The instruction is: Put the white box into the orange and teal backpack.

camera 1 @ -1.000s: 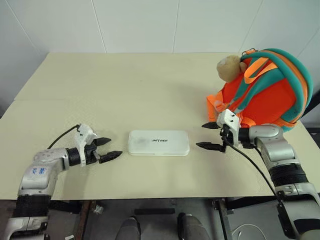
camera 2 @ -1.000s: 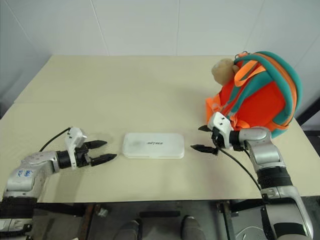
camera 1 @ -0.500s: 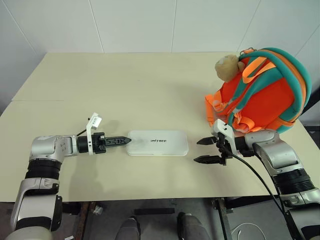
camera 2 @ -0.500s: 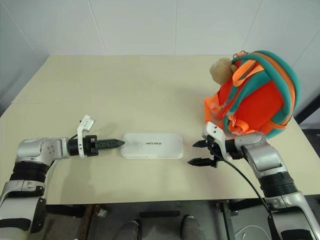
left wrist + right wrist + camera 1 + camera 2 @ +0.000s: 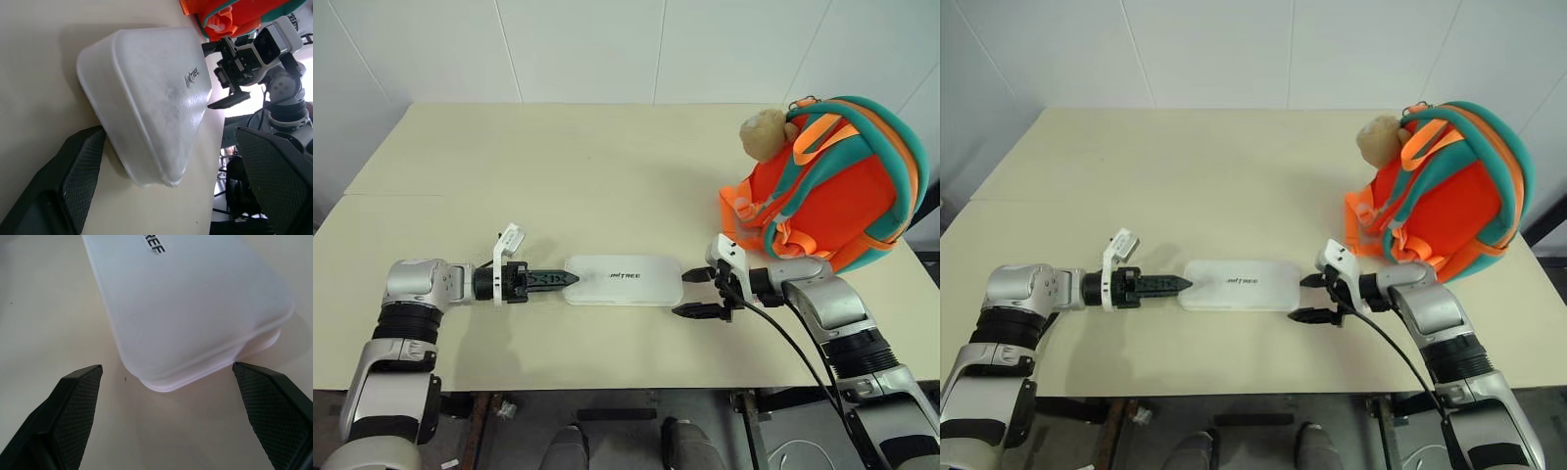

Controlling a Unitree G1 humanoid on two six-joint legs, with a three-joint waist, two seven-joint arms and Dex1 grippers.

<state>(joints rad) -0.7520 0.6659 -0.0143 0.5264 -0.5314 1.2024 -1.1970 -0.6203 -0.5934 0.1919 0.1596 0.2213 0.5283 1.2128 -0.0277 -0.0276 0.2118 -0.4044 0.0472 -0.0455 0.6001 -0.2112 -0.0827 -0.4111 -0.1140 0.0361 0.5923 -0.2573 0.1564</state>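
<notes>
white box [image 5: 624, 280] flat on table [image 5: 558, 176], both grippers' jaws open at its ends

Since a second ago you've brought both arms in toward the white box [image 5: 624, 280]. Your left gripper [image 5: 570, 278] has slid in along the table [image 5: 558, 166] from well short of the box, and its tips now sit at the box's left end. It has also rolled (fingers once side by side, now stacked edge-on from the head views). Your right gripper [image 5: 691, 293] has come in from beside the backpack [image 5: 842, 186]; its spread fingers now flank the box's right end.
</notes>
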